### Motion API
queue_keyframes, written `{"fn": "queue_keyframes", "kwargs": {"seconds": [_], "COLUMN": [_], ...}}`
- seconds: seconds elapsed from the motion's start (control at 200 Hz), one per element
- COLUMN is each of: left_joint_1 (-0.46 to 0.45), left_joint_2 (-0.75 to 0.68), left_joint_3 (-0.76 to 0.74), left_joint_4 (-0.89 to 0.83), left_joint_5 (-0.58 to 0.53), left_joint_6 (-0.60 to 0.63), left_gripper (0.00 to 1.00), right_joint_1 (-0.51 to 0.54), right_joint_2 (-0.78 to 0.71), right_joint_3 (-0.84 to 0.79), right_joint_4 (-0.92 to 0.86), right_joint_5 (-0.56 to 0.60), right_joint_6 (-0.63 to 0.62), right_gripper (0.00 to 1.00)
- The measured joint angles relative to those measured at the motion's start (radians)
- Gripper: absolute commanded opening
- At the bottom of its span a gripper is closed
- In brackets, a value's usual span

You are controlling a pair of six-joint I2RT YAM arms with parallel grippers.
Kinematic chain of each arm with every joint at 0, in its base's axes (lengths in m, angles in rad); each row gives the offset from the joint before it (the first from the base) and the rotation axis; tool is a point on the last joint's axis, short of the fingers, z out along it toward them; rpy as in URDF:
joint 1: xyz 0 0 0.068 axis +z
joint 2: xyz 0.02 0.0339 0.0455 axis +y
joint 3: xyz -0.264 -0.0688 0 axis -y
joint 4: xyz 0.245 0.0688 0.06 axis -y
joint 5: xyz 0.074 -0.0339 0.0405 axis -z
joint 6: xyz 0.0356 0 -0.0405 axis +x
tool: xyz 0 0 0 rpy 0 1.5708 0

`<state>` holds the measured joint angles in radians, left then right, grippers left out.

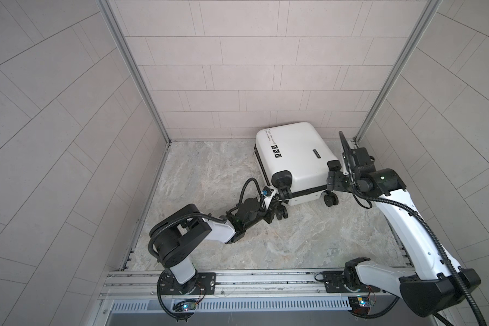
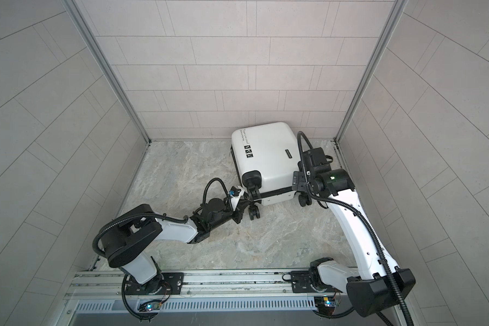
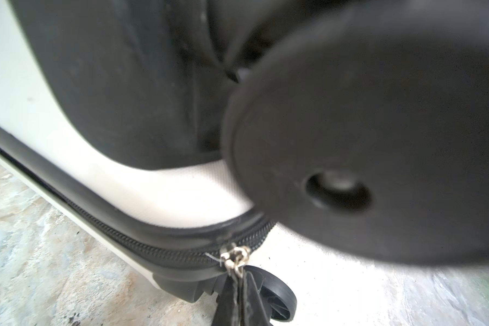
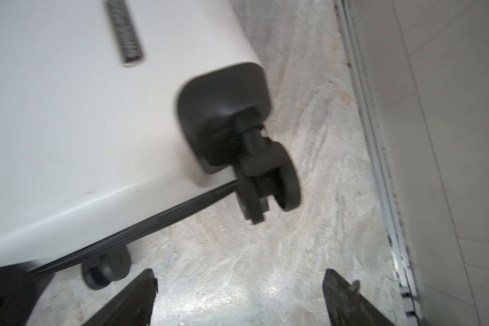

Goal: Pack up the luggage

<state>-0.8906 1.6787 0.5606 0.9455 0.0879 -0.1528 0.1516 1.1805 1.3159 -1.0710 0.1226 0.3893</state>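
The luggage (image 1: 294, 158) lay flat and closed at the back of the marble desk (image 1: 209, 175), close to the rear wall. The left claw (image 3: 239, 282) was pressed together on the zipper pull (image 3: 233, 261) at the case's near corner. The right claw (image 4: 237, 299) stood spread and empty just beside a black wheel (image 4: 268, 180).

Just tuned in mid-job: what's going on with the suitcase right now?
The white luggage lies flat on the marbled surface near the back wall, its two shells together. The left gripper is shut on the zipper pull at a corner of the wheel end. The right gripper is open beside a wheel at the far corner of that end and holds nothing. Whether the zip is fully run cannot be told.
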Motion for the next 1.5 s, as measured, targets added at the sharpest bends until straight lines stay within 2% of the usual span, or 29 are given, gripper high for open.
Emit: {"fn": "queue_keyframes", "kwargs": {"seconds": [0.09,0.255,0.425,0.585,0.846,1.011,1.156,1.361,1.501], "left_joint_1": [0.000,0.000,0.000,0.000,0.000,0.000,0.000,0.000,0.000], "left_joint_2": [0.000,0.000,0.000,0.001,0.001,0.001,0.001,-0.001,-0.013], "left_joint_3": [0.000,0.000,0.000,0.000,0.000,0.001,0.002,0.002,0.001], "left_joint_4": [0.000,0.000,0.000,0.005,0.005,0.004,0.003,-0.002,-0.016], "left_joint_5": [0.000,0.001,0.002,0.005,0.004,0.003,0.002,-0.016,-0.040], "left_joint_6": [0.000,-0.001,-0.005,-0.008,-0.008,-0.008,-0.008,-0.008,-0.006], "left_gripper": [0.00,0.00,0.00,0.00,0.00,0.00,0.00,0.00,0.00], "right_joint_1": [-0.051,-0.077,-0.084,-0.092,-0.095,-0.101,-0.100,-0.100,-0.100], "right_joint_2": [0.044,0.161,0.279,0.363,0.407,0.397,0.339,0.284,0.264], "right_joint_3": [-0.024,-0.025,0.048,0.127,0.134,0.130,0.090,0.050,0.029], "right_joint_4": [-0.003,0.027,0.040,-0.015,0.001,0.022,0.075,0.075,0.092], "right_joint_5": [-0.001,-0.022,-0.047,-0.045,-0.042,-0.038,-0.036,-0.049,-0.081], "right_joint_6": [-0.030,-0.070,-0.116,-0.143,-0.154,-0.153,-0.150,-0.212,-0.209], "right_gripper": [0.92,0.91,0.86,0.77,0.56,0.61,0.50,0.23,0.10]}}
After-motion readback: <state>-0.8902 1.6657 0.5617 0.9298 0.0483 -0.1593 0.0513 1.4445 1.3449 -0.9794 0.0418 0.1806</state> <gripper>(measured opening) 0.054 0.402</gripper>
